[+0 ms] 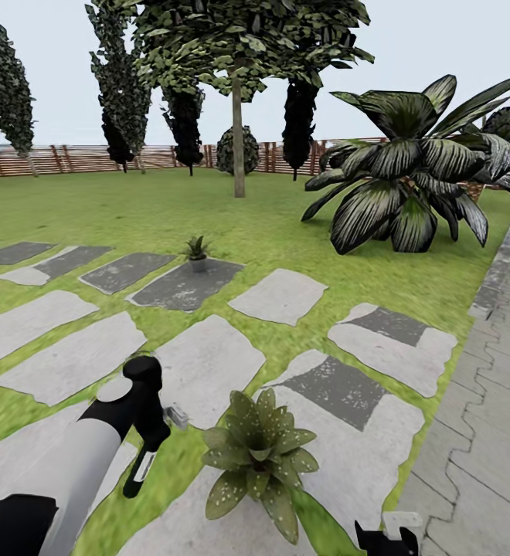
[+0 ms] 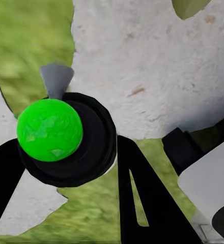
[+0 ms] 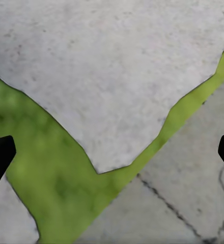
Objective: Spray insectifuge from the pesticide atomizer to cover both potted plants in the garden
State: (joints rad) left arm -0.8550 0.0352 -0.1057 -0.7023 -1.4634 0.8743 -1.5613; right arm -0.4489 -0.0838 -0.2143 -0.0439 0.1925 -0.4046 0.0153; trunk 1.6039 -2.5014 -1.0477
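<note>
Garden count: two pots, one atomizer, two grippers.

Two potted plants stand among the stepping stones: a near plant (image 1: 260, 455) and a far plant (image 1: 196, 253). One atomizer (image 1: 148, 440) hangs in the left gripper (image 1: 151, 432), seen end-on in the left wrist view as a green ball on a black collar (image 2: 50, 130). A second gripper, the right gripper (image 1: 386, 537), sits at the bottom edge. One striped plant (image 1: 413, 174) rises at right. One fence (image 1: 77, 158) runs behind one pale-trunked tree (image 1: 238, 135).

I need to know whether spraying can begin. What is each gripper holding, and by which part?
The left gripper is shut on the pesticide atomizer, clamped round its body below the grey nozzle. The right gripper is open over paving and grass, holding nothing.
</note>
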